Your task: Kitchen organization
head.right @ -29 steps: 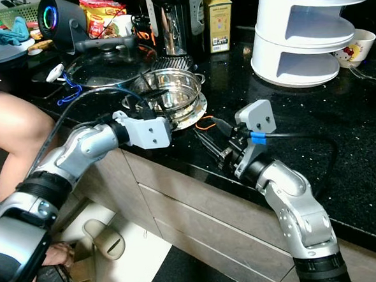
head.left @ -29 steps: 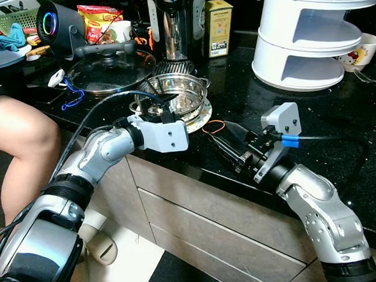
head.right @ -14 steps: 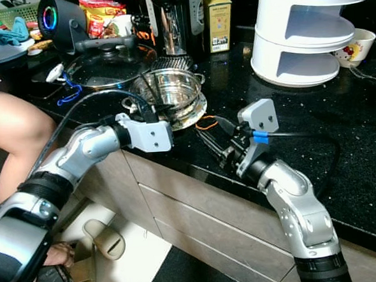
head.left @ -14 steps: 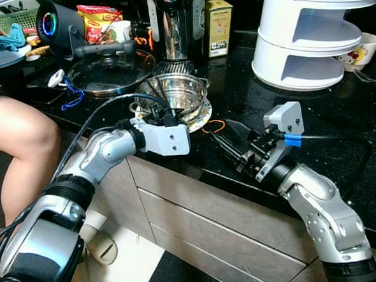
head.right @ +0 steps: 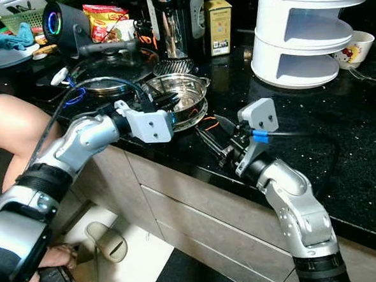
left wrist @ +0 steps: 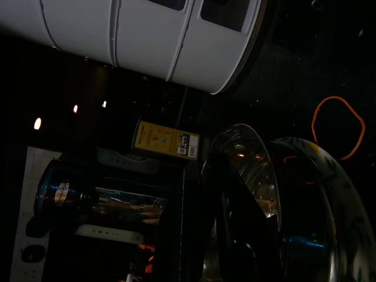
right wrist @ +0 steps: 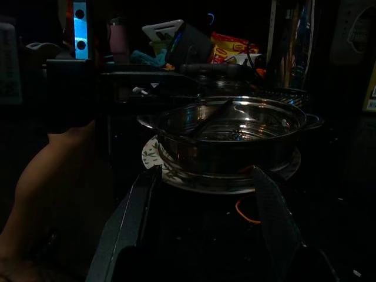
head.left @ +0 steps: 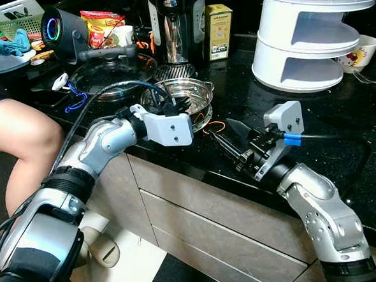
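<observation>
Both eye views are evenly lit and sharp, the black counter (head.left: pixel 341 144) speckled with small highlights. The wrist views are very dim — though glare on the steel pot (right wrist: pixel 232 138) and white rack (left wrist: pixel 147 41) reads clearly.

The left gripper's black fingers (left wrist: pixel 235 235) are reaching over the steel pot (left wrist: pixel 247 176). Beside the pot, a yellow box (left wrist: pixel 166 141) is standing and an orange rubber band (left wrist: pixel 336 126) is lying on the dark counter (left wrist: pixel 294 64).
</observation>
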You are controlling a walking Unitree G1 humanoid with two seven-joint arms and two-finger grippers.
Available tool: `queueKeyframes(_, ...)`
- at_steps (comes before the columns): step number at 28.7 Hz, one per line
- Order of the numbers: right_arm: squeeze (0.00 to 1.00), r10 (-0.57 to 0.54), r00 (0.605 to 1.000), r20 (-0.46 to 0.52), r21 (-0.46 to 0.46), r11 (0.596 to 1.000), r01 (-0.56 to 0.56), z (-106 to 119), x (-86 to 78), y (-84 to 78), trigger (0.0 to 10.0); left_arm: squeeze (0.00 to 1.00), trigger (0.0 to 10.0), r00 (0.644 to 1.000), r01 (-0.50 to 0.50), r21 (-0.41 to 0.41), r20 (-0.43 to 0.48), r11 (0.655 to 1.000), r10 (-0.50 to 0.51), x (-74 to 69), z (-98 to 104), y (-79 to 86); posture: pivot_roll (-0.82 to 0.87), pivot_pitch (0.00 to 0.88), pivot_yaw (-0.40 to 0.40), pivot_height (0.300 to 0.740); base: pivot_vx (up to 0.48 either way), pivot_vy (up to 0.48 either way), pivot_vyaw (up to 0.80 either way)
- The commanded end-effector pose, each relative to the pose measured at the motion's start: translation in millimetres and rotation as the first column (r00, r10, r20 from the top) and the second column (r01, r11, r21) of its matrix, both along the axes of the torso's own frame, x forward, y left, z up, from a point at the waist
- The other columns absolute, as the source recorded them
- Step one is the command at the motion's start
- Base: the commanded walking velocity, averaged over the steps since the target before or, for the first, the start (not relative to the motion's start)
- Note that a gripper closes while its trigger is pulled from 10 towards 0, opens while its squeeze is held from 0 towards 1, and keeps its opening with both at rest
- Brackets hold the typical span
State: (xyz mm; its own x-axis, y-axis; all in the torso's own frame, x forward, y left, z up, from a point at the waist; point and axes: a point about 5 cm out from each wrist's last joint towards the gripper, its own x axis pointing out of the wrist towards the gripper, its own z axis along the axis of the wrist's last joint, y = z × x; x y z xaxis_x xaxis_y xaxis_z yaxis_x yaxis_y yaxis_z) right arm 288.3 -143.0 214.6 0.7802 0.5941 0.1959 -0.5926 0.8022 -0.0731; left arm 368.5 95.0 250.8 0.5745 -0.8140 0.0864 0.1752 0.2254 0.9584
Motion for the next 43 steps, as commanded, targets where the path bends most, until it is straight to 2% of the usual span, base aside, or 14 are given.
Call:
queueKeyframes(1,0.00,0.005,1.000,0.006,0.004,1.000,-0.005,0.1,1.1,2.9,10.0,0.00,0.0,0.999,-0.017,0.018,-0.049,1.000,0.018,1.1,-8.5,5.0,-0.06,0.077,0.052,0.740,0.000,0.000,0.00)
queueKeyframes(16,0.00,0.006,1.000,0.007,0.029,1.000,-0.006,0.1,3.2,5.3,10.0,0.00,0.0,0.998,0.005,-0.058,0.056,0.998,-0.001,-7.0,30.7,5.8,-0.04,0.073,0.050,0.740,0.000,0.000,0.00)
queueKeyframes(26,0.00,-0.015,1.000,0.008,0.073,0.997,0.015,1.4,6.8,4.7,10.0,0.00,0.0,0.981,-0.030,-0.072,0.189,0.997,0.043,-15.0,68.1,16.1,-0.03,0.067,0.049,0.740,0.000,0.000,0.00)
queueKeyframes(30,0.00,-0.074,0.997,0.000,0.103,0.992,0.073,3.2,12.4,-2.1,10.0,0.00,0.0,0.975,-0.038,-0.137,0.211,0.990,0.067,-20.3,82.5,20.9,-0.03,0.063,0.049,0.740,0.000,0.000,-0.46)
queueKeyframes(32,0.00,-0.137,0.991,-0.002,0.151,0.979,0.135,7.8,17.8,-11.8,10.0,0.00,0.0,0.983,-0.007,-0.279,0.173,0.960,0.058,-24.3,91.7,21.8,-0.03,0.059,0.049,0.740,0.000,0.000,-0.79)
queueKeyframes(33,0.00,-0.137,0.991,-0.002,0.151,0.979,0.135,7.8,17.8,-11.8,10.0,0.00,0.0,0.983,-0.007,-0.279,0.173,0.960,0.058,-24.3,91.7,21.8,-0.03,0.059,0.049,0.740,0.000,0.000,-0.79)
queueKeyframes(34,0.00,-0.165,0.986,0.000,0.172,0.972,0.163,10.5,20.1,-16.7,10.0,0.00,0.0,0.987,0.020,-0.343,0.158,0.939,0.037,-28.1,97.1,19.5,-0.03,0.057,0.049,0.740,0.000,0.000,-0.79)
queueKeyframes(35,0.00,-0.186,0.983,0.002,0.189,0.965,0.182,12.5,21.7,-20.3,10.0,0.00,1.1,0.989,0.047,-0.395,0.148,0.917,0.013,-31.8,102.1,16.2,-0.02,0.053,0.047,0.740,0.000,0.000,-0.79)
queueKeyframes(36,0.00,-0.186,0.983,0.002,0.189,0.965,0.182,12.5,21.7,-20.3,10.0,0.00,1.1,0.989,0.047,-0.395,0.148,0.917,0.013,-31.8,102.1,16.2,-0.02,0.053,0.047,0.740,0.000,0.000,-0.79)
queueKeyframes(37,0.00,-0.202,0.979,0.003,0.201,0.960,0.197,13.9,23.0,-22.6,10.0,0.00,2.2,0.989,0.066,-0.431,0.146,0.900,-0.003,-34.8,106.5,13.9,-0.02,0.050,0.048,0.740,0.000,0.000,-0.79)
queueKeyframes(38,0.00,-0.202,0.979,0.003,0.201,0.960,0.197,13.9,23.0,-22.6,10.0,0.00,2.2,0.989,0.066,-0.431,0.146,0.900,-0.003,-34.8,106.5,13.9,-0.02,0.050,0.048,0.740,0.000,0.000,-0.79)
queueKeyframes(39,0.00,-0.213,0.977,0.004,0.212,0.955,0.208,15.1,24.1,-24.2,10.0,0.00,4.4,0.989,0.078,-0.462,0.146,0.883,-0.010,-36.7,110.7,12.9,-0.02,0.048,0.049,0.740,0.000,0.000,-0.79)
queueKeyframes(40,0.00,-0.223,0.975,0.004,0.220,0.951,0.217,15.9,25.2,-25.2,10.0,0.00,10.0,0.990,0.082,-0.491,0.140,0.867,-0.014,-37.9,114.1,12.9,-0.02,0.042,0.048,0.740,0.000,0.000,-0.79)
queueKeyframes(43,0.00,-0.231,0.973,0.004,0.225,0.948,0.224,16.4,25.9,-26.0,10.0,0.00,10.0,0.992,0.082,-0.525,0.127,0.847,-0.017,-38.3,115.5,13.0,-0.02,0.040,0.050,0.740,0.000,0.000,-0.79)
